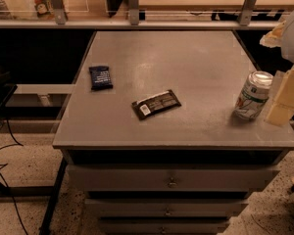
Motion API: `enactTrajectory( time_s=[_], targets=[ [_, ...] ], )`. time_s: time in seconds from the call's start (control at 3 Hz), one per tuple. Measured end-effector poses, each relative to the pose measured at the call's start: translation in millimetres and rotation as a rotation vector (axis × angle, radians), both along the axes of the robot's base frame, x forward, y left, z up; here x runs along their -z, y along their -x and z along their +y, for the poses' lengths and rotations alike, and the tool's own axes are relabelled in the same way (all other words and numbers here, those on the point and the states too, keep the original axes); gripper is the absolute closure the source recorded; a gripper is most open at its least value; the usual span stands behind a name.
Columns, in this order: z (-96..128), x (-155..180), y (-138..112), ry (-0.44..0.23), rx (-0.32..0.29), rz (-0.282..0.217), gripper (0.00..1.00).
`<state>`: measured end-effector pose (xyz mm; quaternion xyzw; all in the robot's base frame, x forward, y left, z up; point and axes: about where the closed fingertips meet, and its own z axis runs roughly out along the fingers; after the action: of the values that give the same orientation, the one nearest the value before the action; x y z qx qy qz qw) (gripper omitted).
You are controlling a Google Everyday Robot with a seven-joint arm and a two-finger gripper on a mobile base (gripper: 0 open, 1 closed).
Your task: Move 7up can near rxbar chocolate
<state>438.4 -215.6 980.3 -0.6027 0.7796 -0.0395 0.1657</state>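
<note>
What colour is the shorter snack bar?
The bar is dark blue with white marks, camera view. The gripper sits beside the 7up can.

Nothing legible, even on gripper [280, 106] beside 7up can [252, 96].

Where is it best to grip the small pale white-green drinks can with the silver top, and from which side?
Across the round side wall at mid-height, from the right: the can stands nearly upright near the grey table's right edge, and the gripper is beside it.

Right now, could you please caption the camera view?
Gripper beside the 7up can on the table; rxbar chocolate lies apart.
</note>
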Motion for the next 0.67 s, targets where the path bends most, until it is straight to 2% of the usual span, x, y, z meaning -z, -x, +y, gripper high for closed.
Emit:
enactTrajectory(
  time_s=[0.33, 0.67],
  targets=[
    [0, 0, 0, 0.000, 0.000, 0.000, 0.00],
    [-14, 3, -12, -0.003, 0.035, -0.015, 0.00]
  ],
)
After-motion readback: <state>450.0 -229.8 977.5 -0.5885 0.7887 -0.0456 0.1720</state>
